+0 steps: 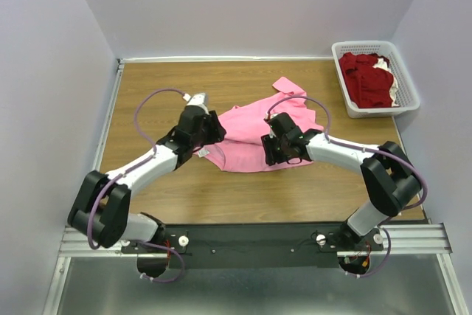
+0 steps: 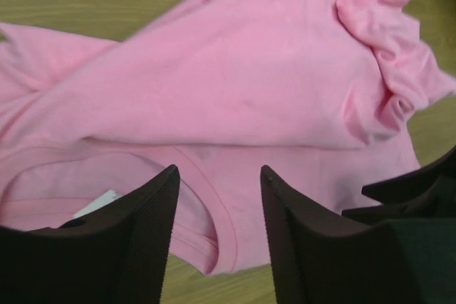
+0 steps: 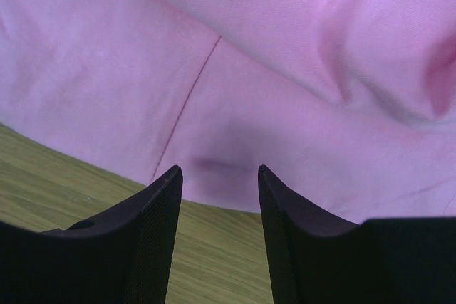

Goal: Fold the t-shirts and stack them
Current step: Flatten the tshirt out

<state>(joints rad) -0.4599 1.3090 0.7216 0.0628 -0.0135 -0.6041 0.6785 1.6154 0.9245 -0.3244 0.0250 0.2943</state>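
The bright pink t-shirt [image 1: 247,127] lies crumpled in the middle of the wooden table [image 1: 162,86]. My left gripper [image 1: 214,136] is open at its left edge; in the left wrist view [image 2: 219,176] the jaws straddle the pink collar [image 2: 224,226] without closing on it. My right gripper [image 1: 271,147] is open at the shirt's near right edge; in the right wrist view [image 3: 219,172] the hem [image 3: 235,183] lies between the fingers. Dark red t-shirts [image 1: 367,79] lie piled in the white basket [image 1: 409,86].
The basket stands at the table's far right corner against the wall. A white label [image 2: 96,204] shows inside the pink shirt's collar. The pink shirt's edge lies under the right gripper. The right gripper also shows in the left wrist view [image 2: 420,197].
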